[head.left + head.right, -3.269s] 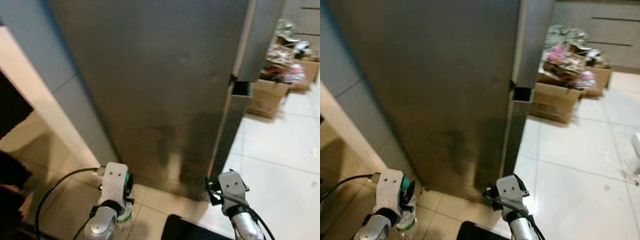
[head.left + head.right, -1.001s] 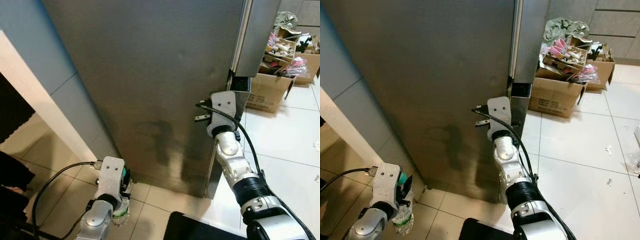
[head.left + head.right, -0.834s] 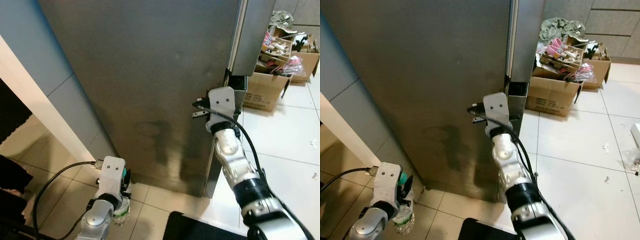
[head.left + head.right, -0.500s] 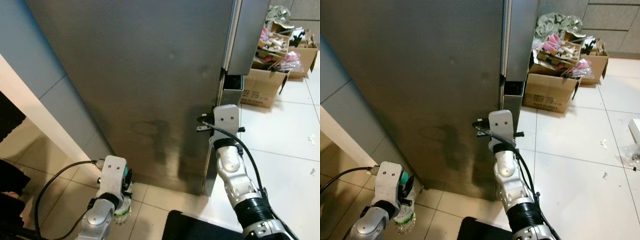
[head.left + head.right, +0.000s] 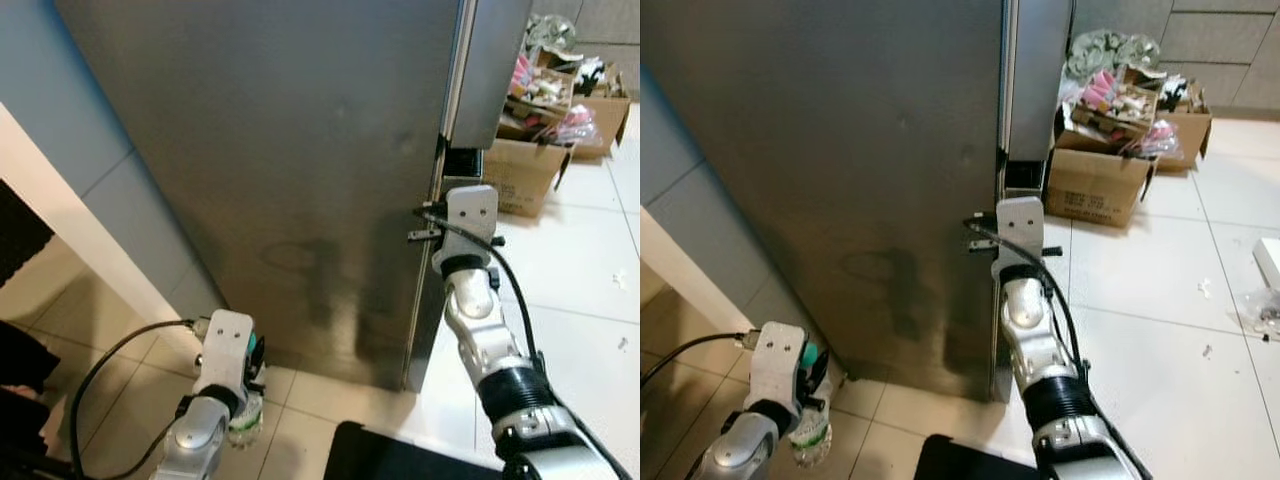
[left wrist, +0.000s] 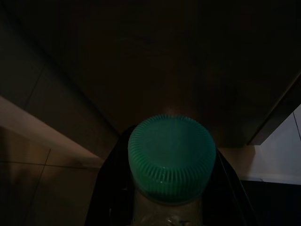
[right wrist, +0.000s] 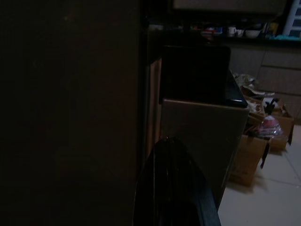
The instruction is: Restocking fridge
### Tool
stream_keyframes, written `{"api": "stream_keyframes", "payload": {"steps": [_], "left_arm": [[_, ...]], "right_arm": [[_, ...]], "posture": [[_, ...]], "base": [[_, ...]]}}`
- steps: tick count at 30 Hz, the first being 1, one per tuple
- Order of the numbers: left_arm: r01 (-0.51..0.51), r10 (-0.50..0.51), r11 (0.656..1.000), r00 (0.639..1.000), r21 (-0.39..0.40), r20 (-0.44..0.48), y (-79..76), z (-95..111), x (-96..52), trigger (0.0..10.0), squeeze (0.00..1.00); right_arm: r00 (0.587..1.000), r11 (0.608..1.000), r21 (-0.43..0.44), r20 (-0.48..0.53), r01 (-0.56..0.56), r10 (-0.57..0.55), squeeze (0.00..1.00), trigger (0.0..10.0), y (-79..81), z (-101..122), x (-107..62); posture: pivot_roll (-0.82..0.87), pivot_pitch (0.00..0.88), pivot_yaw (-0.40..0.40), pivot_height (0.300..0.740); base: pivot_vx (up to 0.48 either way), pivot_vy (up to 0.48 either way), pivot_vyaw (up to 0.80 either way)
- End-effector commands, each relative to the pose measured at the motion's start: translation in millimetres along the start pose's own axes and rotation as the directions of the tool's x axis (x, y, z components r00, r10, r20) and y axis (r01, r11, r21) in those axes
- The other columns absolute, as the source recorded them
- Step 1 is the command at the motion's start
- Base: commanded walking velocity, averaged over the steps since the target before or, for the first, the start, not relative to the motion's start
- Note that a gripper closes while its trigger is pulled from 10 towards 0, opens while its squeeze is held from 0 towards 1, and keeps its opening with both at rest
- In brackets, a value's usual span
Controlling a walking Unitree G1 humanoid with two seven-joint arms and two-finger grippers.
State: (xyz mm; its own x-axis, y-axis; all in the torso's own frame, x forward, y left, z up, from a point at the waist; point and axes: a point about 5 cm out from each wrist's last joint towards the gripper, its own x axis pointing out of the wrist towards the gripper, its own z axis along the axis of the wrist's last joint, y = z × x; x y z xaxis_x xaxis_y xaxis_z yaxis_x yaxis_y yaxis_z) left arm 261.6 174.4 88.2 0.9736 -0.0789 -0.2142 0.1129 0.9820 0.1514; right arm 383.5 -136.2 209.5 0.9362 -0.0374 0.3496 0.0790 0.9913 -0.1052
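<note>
The tall stainless-steel fridge [image 5: 300, 150] stands shut right in front of me. My left gripper [image 5: 248, 388] hangs low by the fridge's bottom left corner, shut on a clear plastic bottle [image 5: 810, 436]. The bottle's green cap [image 6: 171, 157] sits between the black fingers [image 6: 112, 188]. My right gripper [image 5: 462, 222] is raised against the vertical seam [image 5: 445, 140] at the door's right edge, just below the dark recess [image 5: 461, 162]. In the dark right wrist view its fingers [image 7: 171, 183] read as one closed black point aimed at that edge.
Cardboard boxes [image 5: 1095, 185] heaped with clutter stand on the white tile floor to the right. A white object [image 5: 1268, 262] and scraps lie further right. A pale cabinet side [image 5: 70, 230] and brown tiles are on my left. The left arm's black cable [image 5: 110, 365] loops beside it.
The right arm rose from near the floor to the fridge's right door edge, dipped, then came up and shifted right onto the seam. The left arm with the bottle stayed low. The camera moved slightly.
</note>
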Motion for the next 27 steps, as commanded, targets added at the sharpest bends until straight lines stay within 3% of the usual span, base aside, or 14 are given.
{"api": "stream_keyframes", "payload": {"steps": [1,17,22,27], "left_arm": [[-0.01,0.01,1.0,1.0,0.002,-0.026,2.9,-5.5,-2.5,10.0,0.0],[-0.012,0.012,1.0,0.999,0.006,-0.032,3.9,-5.8,-4.6,10.0,0.0],[-0.012,0.012,1.0,0.999,0.003,-0.03,3.4,-5.6,-4.3,10.0,0.0],[-0.014,0.014,1.0,0.999,0.002,-0.031,3.4,-5.7,-4.6,10.0,0.0]], "right_arm": [[1.0,1.0,0.003,-0.021,-0.004,0.005,0.0,10.0,0.7,-2.8,0.8],[0.998,0.998,0.035,-0.032,-0.059,0.06,0.0,10.0,15.0,-8.1,-3.6],[0.991,0.991,0.088,-0.079,-0.099,0.106,0.0,10.0,12.9,-13.9,-0.9],[0.994,0.996,0.052,-0.078,-0.071,0.075,0.0,10.0,3.1,-11.7,4.2]], "posture": [[-0.06,0.215,0.116,0.74],[-0.05,0.225,0.118,0.74],[-0.05,0.223,0.117,0.74],[-0.05,0.224,0.114,0.74]], "base": [[0.0,0.0,0.0],[0.0,0.0,0.0],[0.0,0.0,0.0],[0.0,0.0,0.0]]}}
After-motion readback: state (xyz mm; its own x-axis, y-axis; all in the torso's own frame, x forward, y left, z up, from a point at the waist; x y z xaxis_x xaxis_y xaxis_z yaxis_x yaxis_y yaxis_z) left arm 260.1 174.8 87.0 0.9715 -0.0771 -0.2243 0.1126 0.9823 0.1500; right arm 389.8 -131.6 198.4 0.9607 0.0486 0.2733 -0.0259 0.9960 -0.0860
